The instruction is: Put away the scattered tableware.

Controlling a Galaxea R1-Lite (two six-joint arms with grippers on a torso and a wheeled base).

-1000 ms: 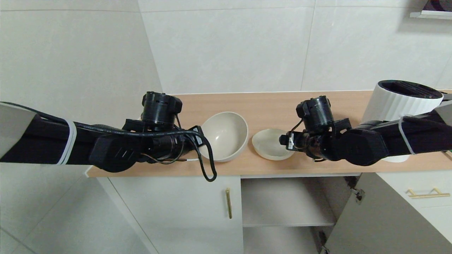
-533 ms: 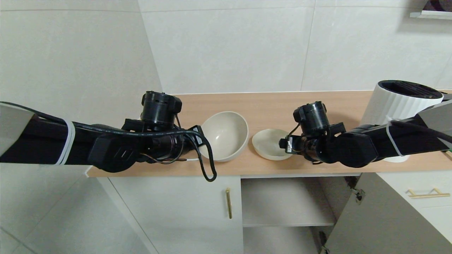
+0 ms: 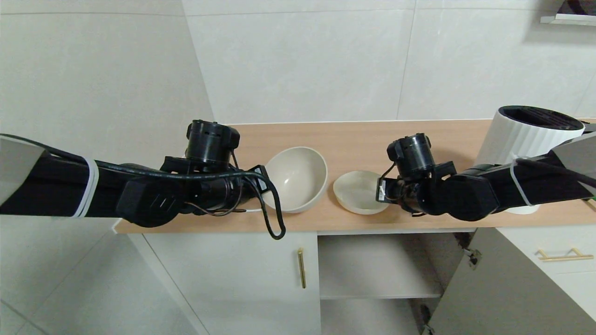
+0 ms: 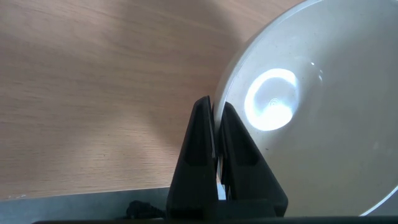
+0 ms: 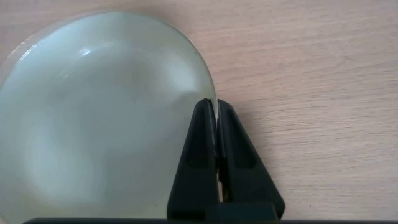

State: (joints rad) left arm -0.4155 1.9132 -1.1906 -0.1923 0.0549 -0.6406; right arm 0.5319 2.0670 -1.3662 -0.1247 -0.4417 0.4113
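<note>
- The bowl (image 3: 298,179), deep and cream, sits tilted on the wooden counter (image 3: 354,139) with its mouth turned up and forward. The left gripper (image 4: 214,109) pinches its rim.
- The dish (image 3: 356,190), shallow and pale, lies just beside the bowl on the robot's right without touching it. The right gripper (image 5: 216,107) pinches its rim.

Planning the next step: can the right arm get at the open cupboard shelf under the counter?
Probably yes: the cupboard door stands open and the shelf lies just below the right gripper, shut on the small dish; it must clear the counter edge.
</note>
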